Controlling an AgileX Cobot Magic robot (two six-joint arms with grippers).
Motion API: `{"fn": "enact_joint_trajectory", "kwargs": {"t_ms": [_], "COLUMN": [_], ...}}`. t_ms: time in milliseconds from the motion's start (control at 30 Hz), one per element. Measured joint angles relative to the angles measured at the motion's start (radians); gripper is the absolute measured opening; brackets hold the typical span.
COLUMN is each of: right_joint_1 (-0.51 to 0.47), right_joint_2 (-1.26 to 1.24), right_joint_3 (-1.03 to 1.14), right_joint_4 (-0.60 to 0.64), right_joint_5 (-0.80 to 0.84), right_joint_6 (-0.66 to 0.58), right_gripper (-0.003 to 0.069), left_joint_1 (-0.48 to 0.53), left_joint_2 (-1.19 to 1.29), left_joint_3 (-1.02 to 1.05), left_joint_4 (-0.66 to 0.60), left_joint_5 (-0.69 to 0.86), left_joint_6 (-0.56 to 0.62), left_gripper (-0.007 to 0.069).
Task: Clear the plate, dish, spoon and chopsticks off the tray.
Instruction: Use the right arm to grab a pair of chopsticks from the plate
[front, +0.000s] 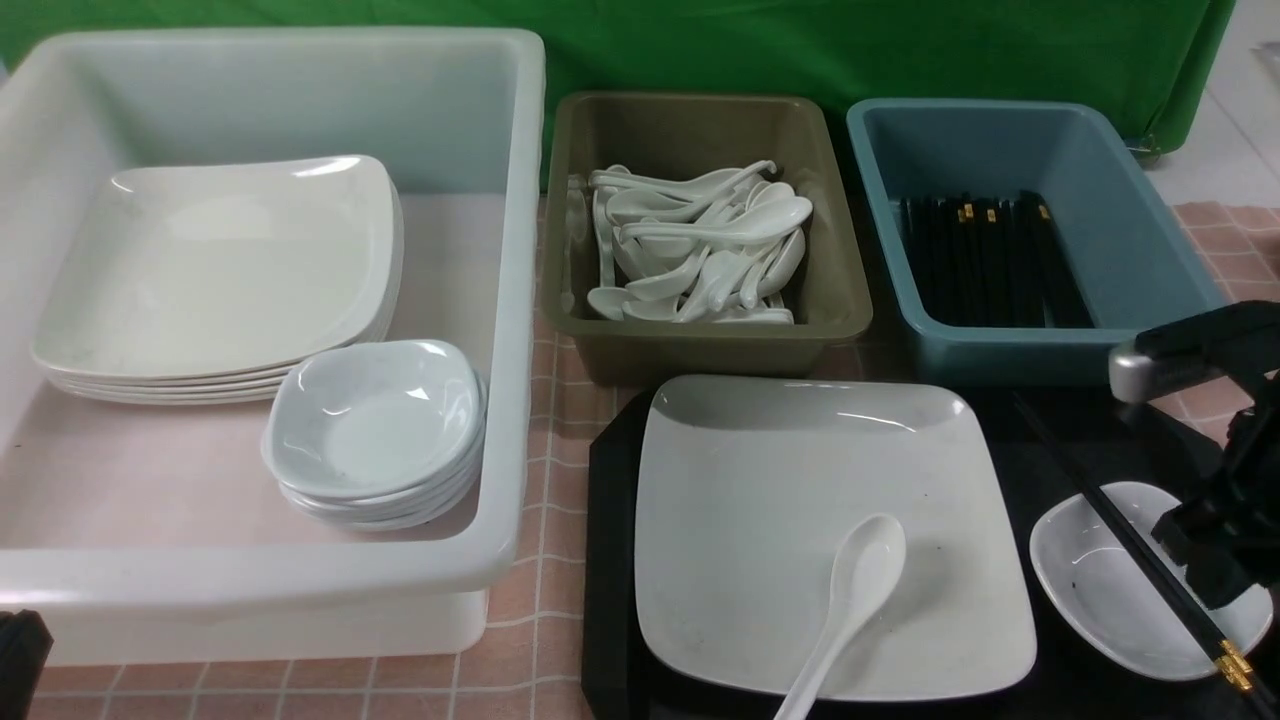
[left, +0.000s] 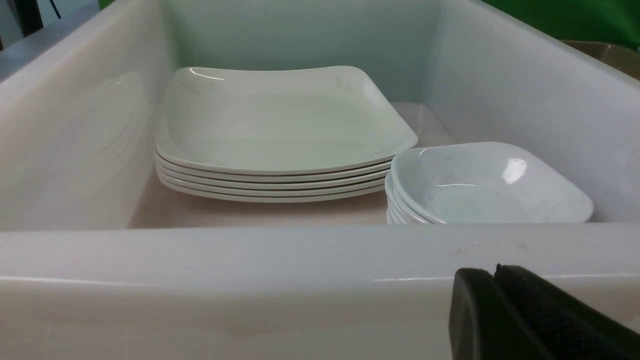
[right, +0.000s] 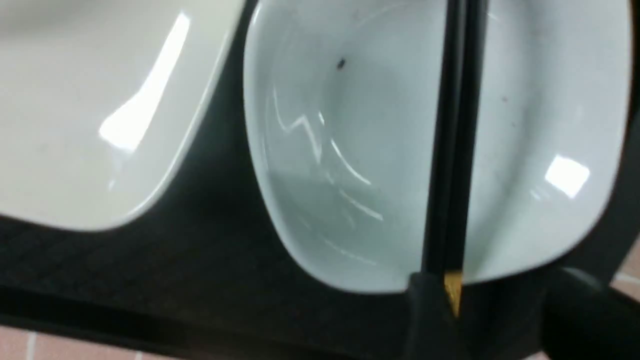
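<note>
Pink checked tablecloth (front: 560, 440) before a green backdrop, with the tray (front: 1100, 440) at the near right. Your right gripper (right: 500, 315) hangs low over the dish (right: 350, 175), jaws apart and straddling the gold-banded thick end of the chopsticks (right: 452, 150); nothing is gripped. The pair lies across the dish from rim to rim. Expect the chopsticks to be light, stiff and slick, and apt to roll or separate, so close across both together near the bands. The dish sits on the tray just beside the plate (front: 780, 500); it is glossy and hard and will likely slide, so pinch its rim. The spoon (front: 850, 590) rests on the plate with its handle over the near edge; take the handle. The plate is probably the heaviest item, so lift it by one raised rim. Your left gripper (left: 495, 300) is closed on nothing, outside the white tub (left: 300, 260). Matching pieces fill the olive tub (front: 850, 300) and the blue tub (front: 1150, 250).
</note>
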Motion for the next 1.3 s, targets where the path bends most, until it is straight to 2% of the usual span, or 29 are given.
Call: {"fn": "enact_joint_trajectory", "kwargs": {"t_ms": [100,167,600,667,767,800,833,867,1300], "right_joint_1": [0.000,0.000,0.000,0.000,0.000,0.000,0.000,0.000,0.001], "right_joint_2": [0.046,0.068,0.184,0.186,0.186,0.186,0.186,0.186,0.067], "right_joint_3": [-0.001,-0.001,-0.003,-0.003,-0.003,-0.003,-0.003,-0.003,-0.003], "right_joint_4": [0.000,0.000,0.000,0.000,0.000,0.000,0.000,0.000,0.032], "right_joint_5": [-0.040,-0.067,-0.167,-0.170,-0.174,-0.174,-0.170,-0.163,0.017], "right_joint_6": [-0.007,-0.007,-0.016,-0.016,-0.017,-0.017,-0.017,-0.017,-0.017], "right_gripper": [0.0459,0.0470,0.0472,0.0442,0.0316,0.0316,0.0217,0.0171,0.0169], "left_joint_1": [0.000,0.000,0.000,0.000,0.000,0.000,0.000,0.000,0.000], "left_joint_2": [0.000,0.000,0.000,0.000,0.000,0.000,0.000,0.000,0.000], "left_joint_3": [0.000,0.000,0.000,0.000,0.000,0.000,0.000,0.000,0.000], "left_joint_4": [0.000,0.000,0.000,0.000,0.000,0.000,0.000,0.000,0.000], "left_joint_5": [0.000,0.000,0.000,0.000,0.000,0.000,0.000,0.000,0.000], "left_joint_6": [0.000,0.000,0.000,0.000,0.000,0.000,0.000,0.000,0.000], "left_gripper": [0.0020,0.0020,0.0020,0.0020,0.0020,0.0020,0.0020,0.0020,0.0020]}}
